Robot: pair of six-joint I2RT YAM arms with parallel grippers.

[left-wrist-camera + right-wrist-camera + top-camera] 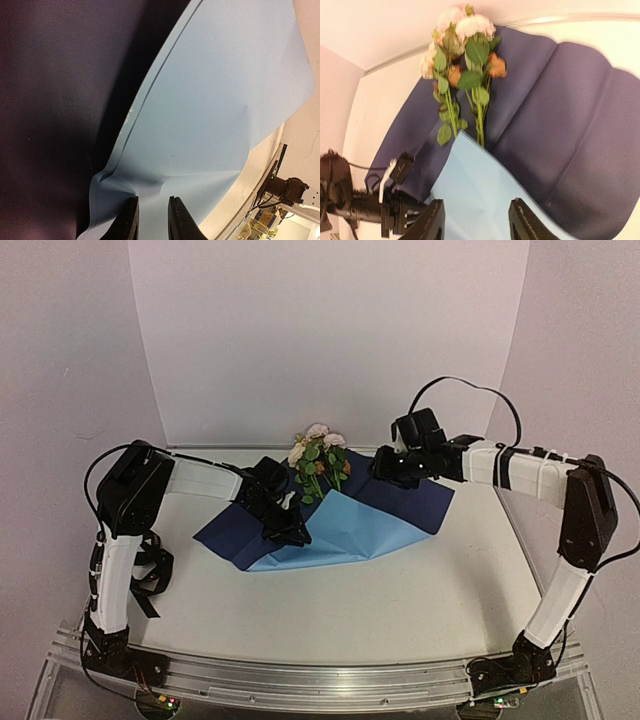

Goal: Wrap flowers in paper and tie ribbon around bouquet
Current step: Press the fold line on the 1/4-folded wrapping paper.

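Note:
The paper [410,502] lies navy face up, with a light blue flap [340,532] folded over the lower stems of the flowers [320,452]. The rose heads and leaves [465,50] stick out at the far end. My left gripper [290,530] is down on the flap's left edge. Its fingers [131,222] stand narrowly apart, with flat blue paper [215,100] showing between them and a pucker at the tips. My right gripper [386,472] hovers over the paper's right side, open [475,225], nothing between its fingers. Black strips [148,580] looped beside the left arm look like the ribbon.
A white backdrop [330,330] stands right behind the flowers. The table's metal rail [320,680] runs along the near edge between the arm bases. The left arm's wrist [375,207] shows in the right wrist view beside the flap.

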